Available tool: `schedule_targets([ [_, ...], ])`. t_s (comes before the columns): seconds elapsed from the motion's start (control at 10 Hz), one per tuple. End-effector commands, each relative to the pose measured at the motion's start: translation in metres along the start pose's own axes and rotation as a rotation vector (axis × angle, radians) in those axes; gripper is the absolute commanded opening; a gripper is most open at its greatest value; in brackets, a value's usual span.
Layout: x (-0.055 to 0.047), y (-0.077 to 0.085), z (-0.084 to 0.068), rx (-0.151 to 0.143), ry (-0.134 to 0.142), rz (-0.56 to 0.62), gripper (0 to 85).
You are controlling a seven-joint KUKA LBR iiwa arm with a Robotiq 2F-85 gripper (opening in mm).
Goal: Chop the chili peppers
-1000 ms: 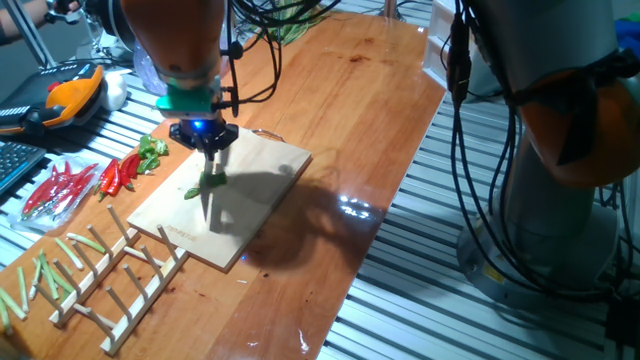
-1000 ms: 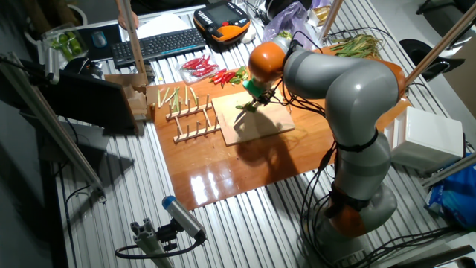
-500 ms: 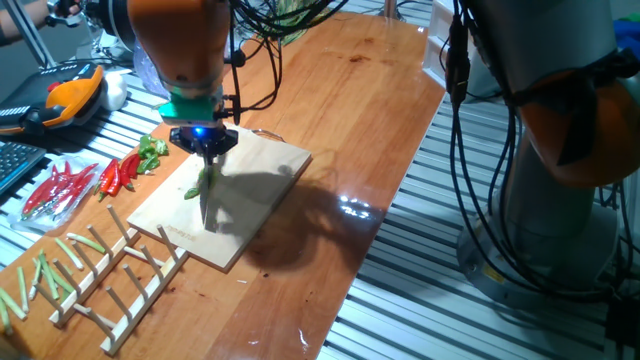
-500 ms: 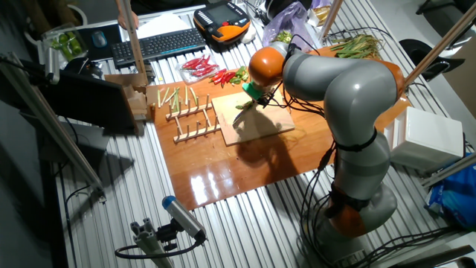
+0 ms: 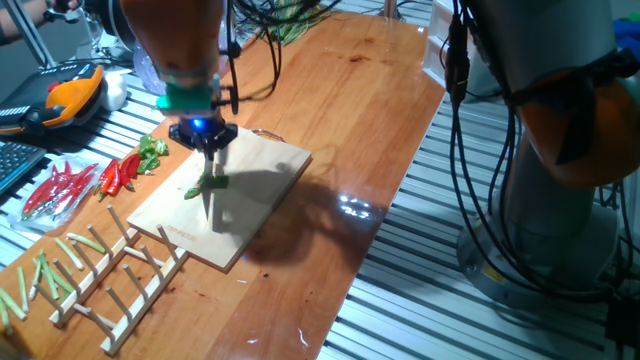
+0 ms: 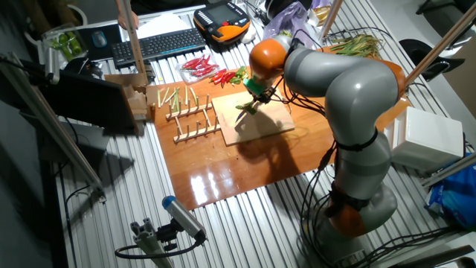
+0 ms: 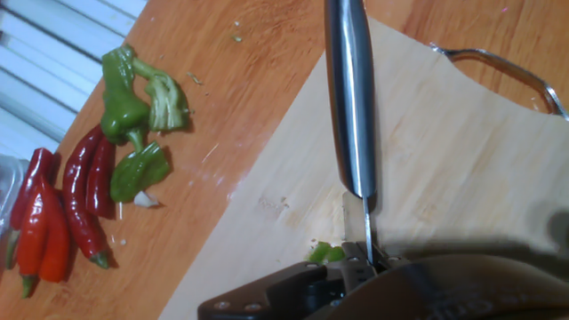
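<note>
since the earlier frame, gripper (image 5: 207, 146) is sitting at the same height over cutting board (image 5: 270, 170), knife (image 7: 349, 98) clamped between its fingers, blade pointing down at the board. chili peppers (image 5: 205, 186) are lying on the board beside the blade. red chilies (image 7: 62, 209) are lying off the board's edge.

Overhead lighting, uneven and moderately bright. White glare patch on varnished table (image 5: 356, 208) beyond gripper (image 5: 207, 150); arm shadow across cutting board (image 5: 262, 185). Fixed views soft. Hand view sharp; knife (image 7: 351, 107) handle shows streak highlight.
</note>
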State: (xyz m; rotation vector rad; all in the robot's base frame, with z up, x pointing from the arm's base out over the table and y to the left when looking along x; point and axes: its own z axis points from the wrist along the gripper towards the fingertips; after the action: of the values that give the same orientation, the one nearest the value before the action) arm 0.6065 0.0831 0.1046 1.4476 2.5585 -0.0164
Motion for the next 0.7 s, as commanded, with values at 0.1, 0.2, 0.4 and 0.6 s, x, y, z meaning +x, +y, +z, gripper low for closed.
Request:
schedule_targets([
  [0.1,-0.0006,-0.0025,0.0009,0.003,-0.023,0.015,0.0],
  [0.2,-0.0010,-0.0046,0.0016,0.009,-0.037,0.033,0.0],
  [0.4,-0.0005,-0.0060,0.0022,0.008,-0.043,0.059,0.0],
  [0.6,0.0001,-0.0070,0.0038,0.014,-0.045,0.077,0.0],
])
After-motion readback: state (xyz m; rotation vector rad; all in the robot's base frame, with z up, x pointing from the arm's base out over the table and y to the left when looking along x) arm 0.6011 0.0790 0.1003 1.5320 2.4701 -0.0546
